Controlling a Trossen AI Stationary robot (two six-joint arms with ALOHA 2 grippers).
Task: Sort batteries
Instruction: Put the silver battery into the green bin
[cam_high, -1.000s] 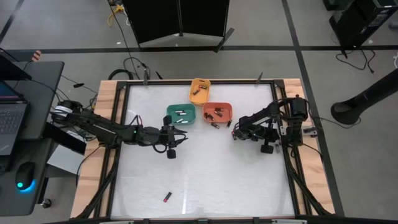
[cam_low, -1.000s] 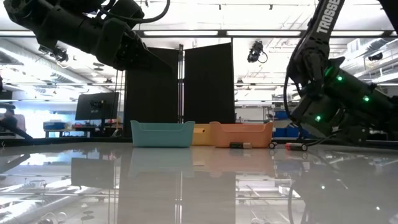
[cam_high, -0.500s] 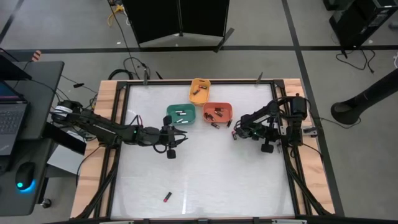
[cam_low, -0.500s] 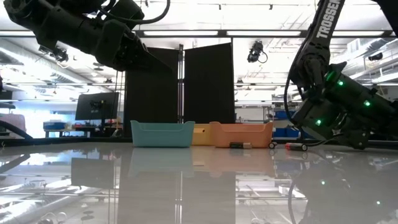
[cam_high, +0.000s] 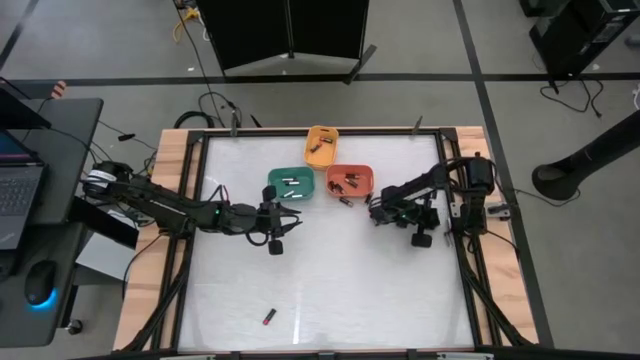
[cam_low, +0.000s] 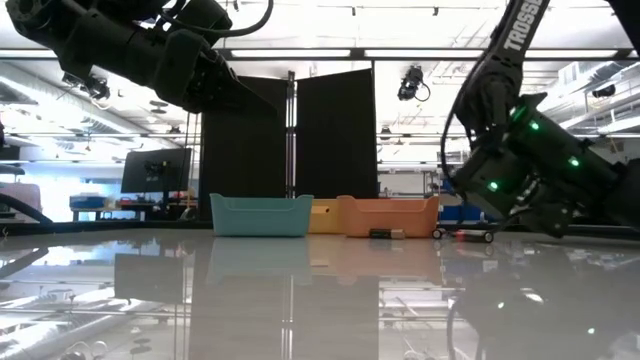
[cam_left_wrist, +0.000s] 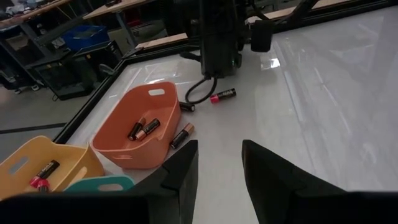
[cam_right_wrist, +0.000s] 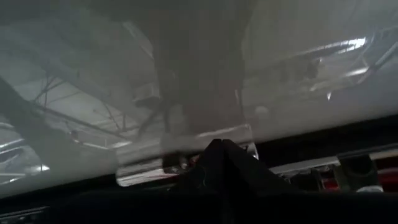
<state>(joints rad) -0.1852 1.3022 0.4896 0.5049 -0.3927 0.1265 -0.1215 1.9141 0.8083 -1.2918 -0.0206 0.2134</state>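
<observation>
Left gripper (cam_high: 284, 221): reaching in flat and high just beside the green bin (cam_high: 290, 184), fingers apart, holding nothing.
Right gripper (cam_high: 376, 210): bending down low near the orange bin (cam_high: 350, 180), fingers pressed together.
Batteries (cam_left_wrist: 144, 128): lying in the bins; some on the table (cam_high: 330, 290).

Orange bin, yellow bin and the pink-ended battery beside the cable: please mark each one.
orange bin (cam_left_wrist: 163, 93), left wrist view, far rim.
yellow bin (cam_left_wrist: 74, 160), left wrist view, side wall.
pink-ended battery (cam_left_wrist: 222, 95), left wrist view, mid-body.
</observation>
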